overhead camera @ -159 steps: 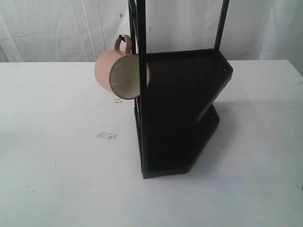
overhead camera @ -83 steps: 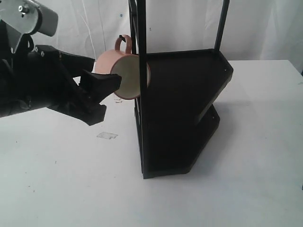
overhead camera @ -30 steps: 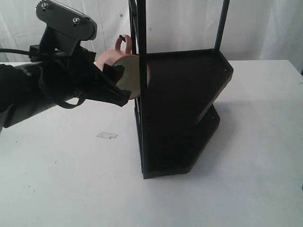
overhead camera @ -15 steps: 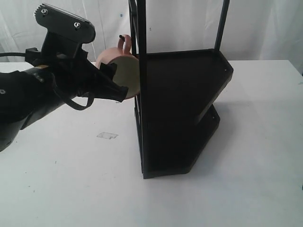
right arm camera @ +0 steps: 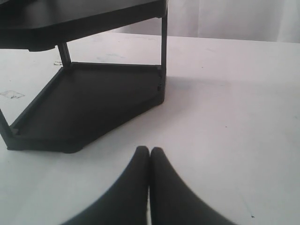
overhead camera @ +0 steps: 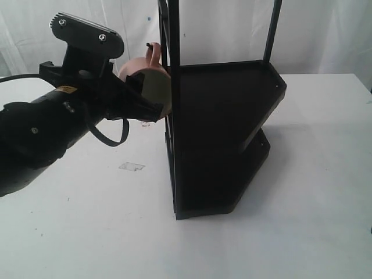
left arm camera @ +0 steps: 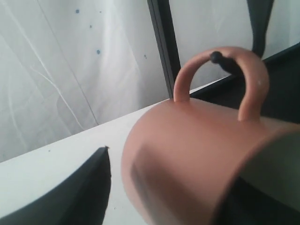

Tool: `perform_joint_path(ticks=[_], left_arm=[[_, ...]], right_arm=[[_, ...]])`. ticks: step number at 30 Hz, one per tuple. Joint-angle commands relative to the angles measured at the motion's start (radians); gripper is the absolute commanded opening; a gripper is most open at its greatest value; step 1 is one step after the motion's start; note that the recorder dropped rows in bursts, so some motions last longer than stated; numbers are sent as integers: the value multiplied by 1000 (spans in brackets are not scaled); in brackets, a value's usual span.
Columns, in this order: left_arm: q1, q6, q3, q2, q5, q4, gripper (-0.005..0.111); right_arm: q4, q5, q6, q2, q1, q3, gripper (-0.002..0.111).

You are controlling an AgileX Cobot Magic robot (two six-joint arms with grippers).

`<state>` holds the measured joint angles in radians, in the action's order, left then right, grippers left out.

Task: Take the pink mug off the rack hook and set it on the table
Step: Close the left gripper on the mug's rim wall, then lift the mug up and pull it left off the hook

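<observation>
The pink mug point(overhead camera: 132, 66) hangs on its side up at the rack's point(overhead camera: 232, 110) left front post, well above the counter point(overhead camera: 87, 221). Its long axis is roughly level, its cream mouth faces the post, and its loop handle point(left arm camera: 255, 82) is uppermost. In the left wrist view the rack hook point(left arm camera: 216, 57) shows its knobbed tip just under the crown of that loop, so the mug is not yet off the peg. The left arm point(overhead camera: 52, 125) is plainly the nearer one. Its jaws bracket the mug end to end along that axis, with one finger point(left arm camera: 75, 192) by the rounded base and the other point(left arm camera: 248, 208) across the mouth. A thin strip of white shows between the base-side finger and the mug, so I cannot tell whether the jaws are truly clamped or only closing in. Because the peg turns up at its tip, the coming move probably turns on raising the handle clear of the tip first, then drawing the mug away from the post toward the open counter on the left. The right arm's jaws are pressed together and empty, fingertips point(right arm camera: 140, 164) low over the counter in front of the rack's lower tray point(right arm camera: 93, 108), well apart from the mug.
</observation>
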<state>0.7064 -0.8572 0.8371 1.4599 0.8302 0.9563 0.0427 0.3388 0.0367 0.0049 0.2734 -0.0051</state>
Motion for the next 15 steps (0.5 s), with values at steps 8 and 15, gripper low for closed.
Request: perform_joint_path(ticks=[8, 15], left_arm=[[3, 21, 3, -4, 4, -49, 0], [3, 19, 3, -4, 10, -71, 0]], right_arm=[[-1, -4, 3, -5, -5, 5, 0], [-1, -4, 3, -5, -5, 5, 0]])
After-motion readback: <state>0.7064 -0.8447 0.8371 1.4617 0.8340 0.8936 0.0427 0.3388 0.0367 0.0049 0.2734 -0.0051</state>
